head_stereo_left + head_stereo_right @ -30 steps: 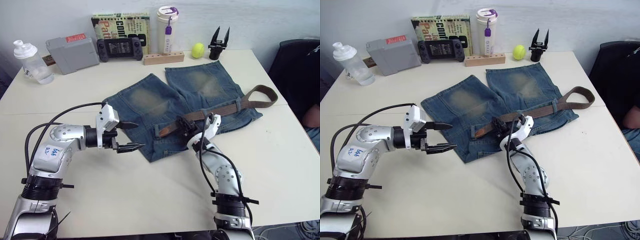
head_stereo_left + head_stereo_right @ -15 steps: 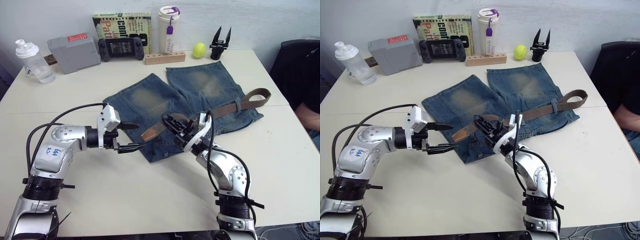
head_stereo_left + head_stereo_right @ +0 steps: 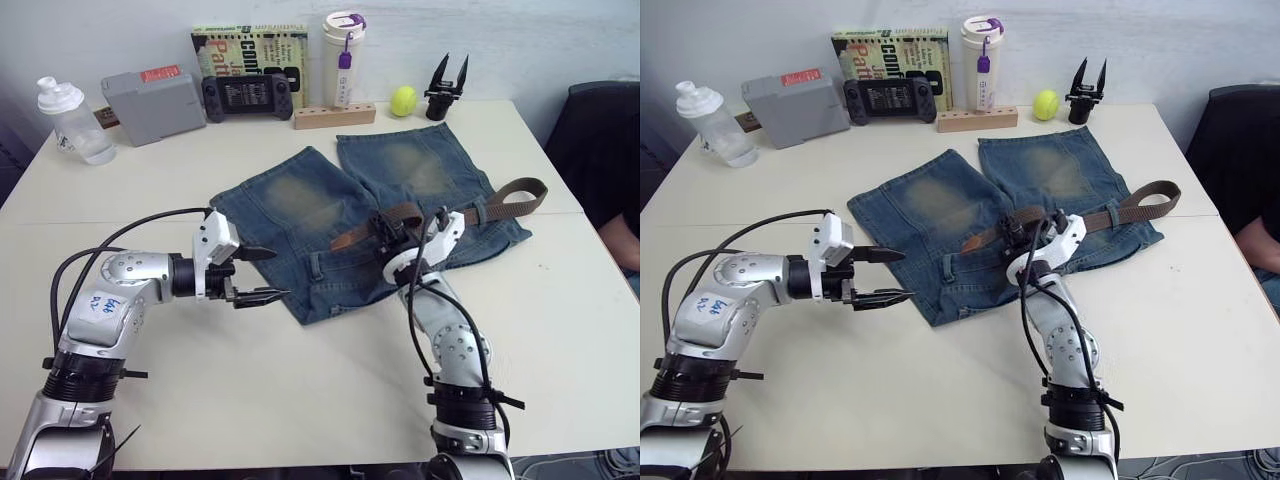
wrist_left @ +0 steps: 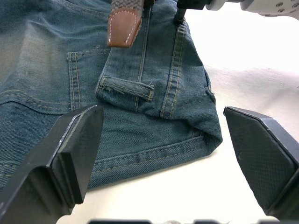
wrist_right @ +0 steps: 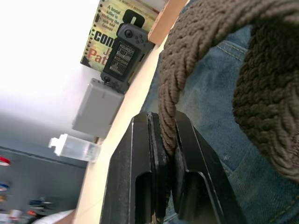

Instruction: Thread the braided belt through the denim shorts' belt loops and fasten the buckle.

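Note:
The denim shorts (image 3: 300, 205) lie flat mid-table, waistband toward me. Across them runs the braided belt (image 3: 500, 200), folded into a loop past their right edge. Its tan leather tip (image 3: 343, 240) rests above the waistband, also in the left wrist view (image 4: 124, 25). My right gripper (image 3: 385, 228) is shut on the strap just behind that tip; the right wrist view has the braid (image 5: 196, 56) pinched between its fingers (image 5: 140, 177). My left gripper (image 3: 262, 272) hovers open at the waistband's left corner, facing a belt loop (image 4: 126, 87). The buckle is hidden.
Along the far edge stand a plastic bottle (image 3: 72, 120), grey box (image 3: 152, 92), game controller (image 3: 248, 92), book (image 3: 250, 45), tumbler (image 3: 343, 55), wooden block (image 3: 335, 115), yellow ball (image 3: 404, 100) and a spare black gripper (image 3: 446, 85). A dark chair (image 3: 600, 140) is at the right.
My right gripper has carried the belt's tan tip back to the right and farther up the shorts, after pulling it left half a second ago. The left gripper stays open in place.

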Controlling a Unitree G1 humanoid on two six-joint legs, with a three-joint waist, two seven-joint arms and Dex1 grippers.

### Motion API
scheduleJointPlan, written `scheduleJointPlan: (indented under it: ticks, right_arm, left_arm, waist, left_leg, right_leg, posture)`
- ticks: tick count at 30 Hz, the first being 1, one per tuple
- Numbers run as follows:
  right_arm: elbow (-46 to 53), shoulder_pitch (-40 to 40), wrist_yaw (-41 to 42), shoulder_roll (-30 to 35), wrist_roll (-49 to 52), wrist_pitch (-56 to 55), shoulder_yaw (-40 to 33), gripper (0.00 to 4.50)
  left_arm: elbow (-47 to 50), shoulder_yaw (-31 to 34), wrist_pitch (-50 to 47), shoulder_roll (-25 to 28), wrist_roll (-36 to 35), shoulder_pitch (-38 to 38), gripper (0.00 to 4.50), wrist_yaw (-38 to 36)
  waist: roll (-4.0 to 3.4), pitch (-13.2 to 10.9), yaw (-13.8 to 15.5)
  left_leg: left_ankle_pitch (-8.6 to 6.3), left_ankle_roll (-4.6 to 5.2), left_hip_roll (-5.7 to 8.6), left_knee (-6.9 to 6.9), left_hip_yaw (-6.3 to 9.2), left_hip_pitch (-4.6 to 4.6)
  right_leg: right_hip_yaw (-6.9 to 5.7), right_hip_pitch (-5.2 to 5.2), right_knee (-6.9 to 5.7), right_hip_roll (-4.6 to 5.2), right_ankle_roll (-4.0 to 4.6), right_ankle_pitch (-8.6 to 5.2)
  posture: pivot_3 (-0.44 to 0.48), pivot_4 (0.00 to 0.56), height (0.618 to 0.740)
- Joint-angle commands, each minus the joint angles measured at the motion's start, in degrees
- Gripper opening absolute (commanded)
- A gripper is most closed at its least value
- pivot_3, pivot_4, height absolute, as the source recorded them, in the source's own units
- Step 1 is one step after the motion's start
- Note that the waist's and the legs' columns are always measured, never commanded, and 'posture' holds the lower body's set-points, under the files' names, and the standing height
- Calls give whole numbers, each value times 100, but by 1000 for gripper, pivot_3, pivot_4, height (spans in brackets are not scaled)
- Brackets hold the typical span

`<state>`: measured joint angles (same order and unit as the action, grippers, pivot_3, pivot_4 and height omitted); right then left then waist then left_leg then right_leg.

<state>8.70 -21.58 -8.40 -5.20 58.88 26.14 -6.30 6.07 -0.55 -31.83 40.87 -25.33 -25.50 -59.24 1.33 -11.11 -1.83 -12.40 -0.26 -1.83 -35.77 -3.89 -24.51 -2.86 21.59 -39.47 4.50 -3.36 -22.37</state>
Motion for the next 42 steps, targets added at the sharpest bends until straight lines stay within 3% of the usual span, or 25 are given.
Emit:
scheduleJointPlan:
  ticks: [1,22,32,40,42]
  right_arm:
    - [-37,59,259,-92,-491,-140,211,54]
    - [-568,127,907,-482,-1345,65,465,54]
    - [-1059,-47,864,-524,-2053,720,883,54]
    - [-1141,-343,1298,-273,-2754,1732,1784,54]
    - [-1289,-397,1327,-430,-2771,1701,1630,54]
  left_arm:
    - [-42,224,106,202,-9,-31,4500,-88]
    - [21,287,28,418,-56,4,4500,-113]
    - [49,276,-40,469,-59,-18,4500,-118]
    - [42,221,-40,498,-26,-2,4500,-174]
    - [10,168,-8,504,13,-25,4500,-217]
  waist:
    - [0,0,-2]
    - [0,0,-8]
    - [9,6,-113]
    - [21,13,-172]
    - [24,14,-174]
  left_leg:
    - [0,0,0,0,0,0]
    - [0,-2,0,3,1,1]
    - [3,-7,-1,14,0,10]
    - [14,-27,-5,42,-3,31]
    - [17,-30,-9,47,-3,34]
  right_leg:
    - [0,0,0,0,0,0]
    - [0,0,0,1,0,0]
    - [0,-1,0,0,2,-1]
    - [3,-3,-1,-5,10,-5]
    - [3,-3,-1,-8,14,-7]
  posture:
    - [0,150,693]
    - [0,150,693]
    - [0,150,693]
    - [0,150,693]
    - [0,150,693]
